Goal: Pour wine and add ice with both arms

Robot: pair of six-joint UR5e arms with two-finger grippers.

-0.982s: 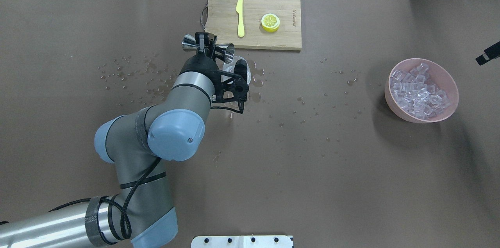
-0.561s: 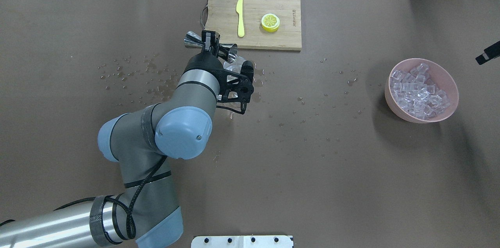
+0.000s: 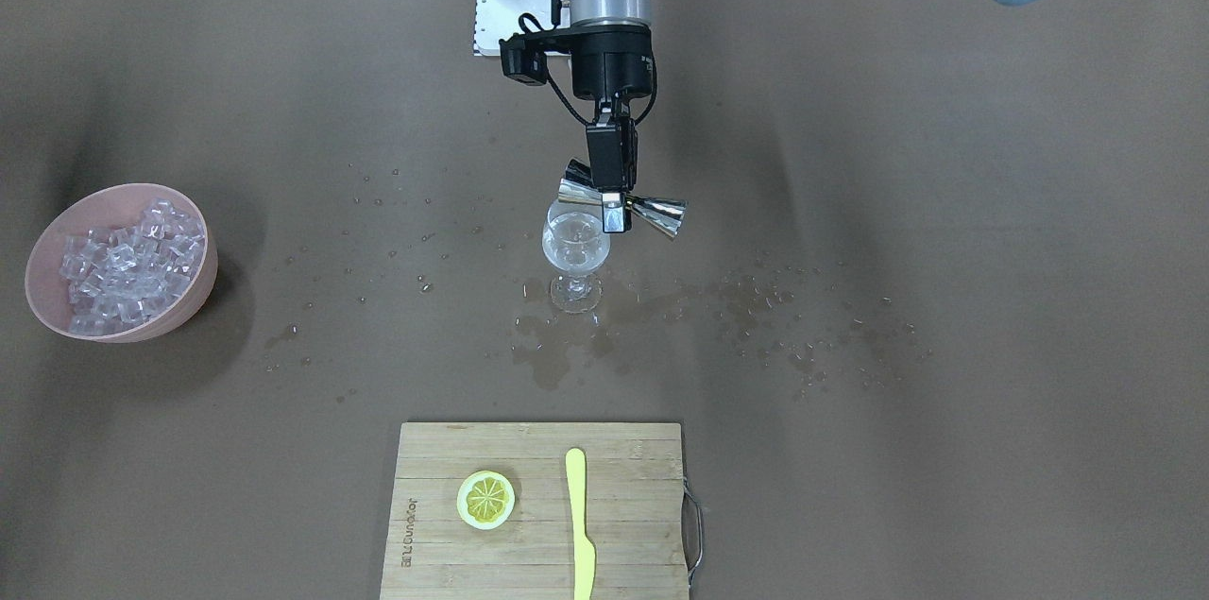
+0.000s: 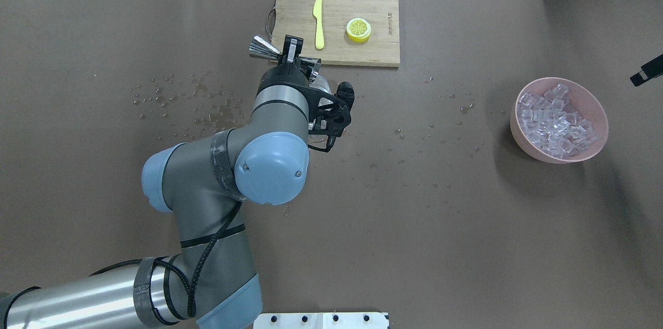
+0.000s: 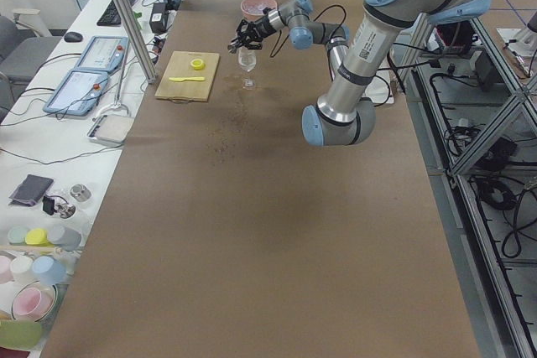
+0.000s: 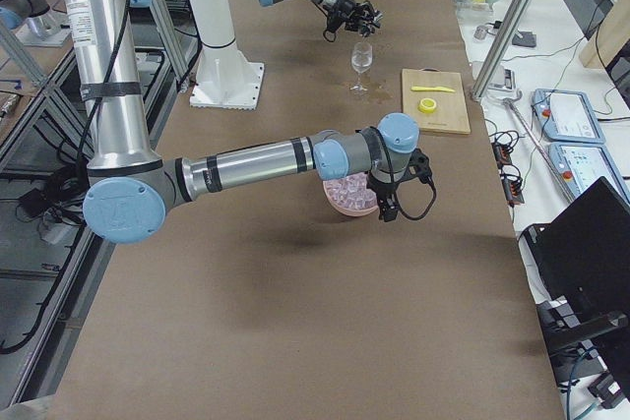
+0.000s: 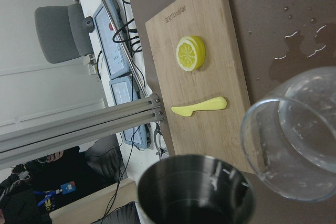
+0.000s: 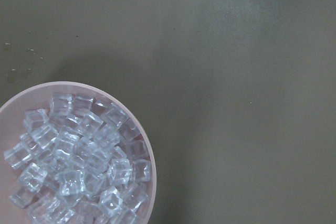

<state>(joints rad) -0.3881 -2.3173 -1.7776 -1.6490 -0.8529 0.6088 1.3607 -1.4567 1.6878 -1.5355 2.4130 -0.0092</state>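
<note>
My left gripper (image 3: 614, 203) (image 4: 291, 50) is shut on the waist of a steel jigger (image 3: 661, 214) (image 4: 260, 47), held on its side just above the rim of the wine glass (image 3: 574, 252). The glass stands upright with a little clear wine (image 7: 307, 169) in its bowl. The jigger's mouth (image 7: 197, 188) is beside the glass rim in the left wrist view. The ice (image 4: 557, 119) (image 8: 79, 161) fills a pink bowl (image 4: 538, 154). My right gripper (image 6: 384, 206) hangs over the bowl's edge; I cannot tell whether it is open or shut.
A wooden cutting board (image 4: 336, 52) with a yellow knife (image 4: 318, 20) and a lemon slice (image 4: 358, 29) lies beyond the glass. Water drops and small puddles (image 3: 812, 345) are scattered on the brown table around the glass base.
My left arm has swung a little to the right, and the jigger has turned with it over the glass. The right side has not changed.
</note>
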